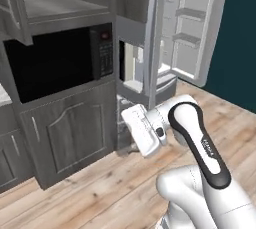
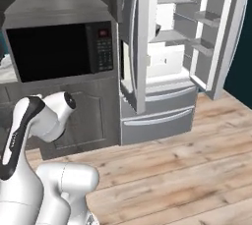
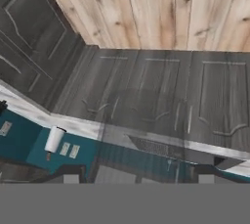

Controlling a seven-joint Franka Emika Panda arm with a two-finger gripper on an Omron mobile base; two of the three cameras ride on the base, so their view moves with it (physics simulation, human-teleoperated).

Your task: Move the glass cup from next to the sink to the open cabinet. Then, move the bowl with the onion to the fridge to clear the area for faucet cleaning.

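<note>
The fridge [image 1: 187, 33] [image 2: 189, 32] stands open on the right, with pale shelves and door bins showing. The open cabinet [image 1: 62, 8] [image 2: 56, 5] sits above the microwave, its flat shelf bare. My arm [image 1: 200, 143] is folded low in front of the base cabinets. In the hand view my gripper [image 3: 137, 179] is open, with nothing between its fingertips, and the view is rolled upside down. A dark patch in the counter strip may be the sink [image 3: 163, 147]; I cannot tell for sure. The glass cup, bowl, onion and faucet are out of view.
A black-fronted microwave [image 1: 55, 60] [image 2: 59, 52] is set above dark grey arched-panel base cabinets [image 1: 70, 133] [image 3: 156, 91]. Wood floor [image 2: 182, 170] spreads before the fridge. A white roll [image 3: 53, 139] stands on the counter in front of the teal wall.
</note>
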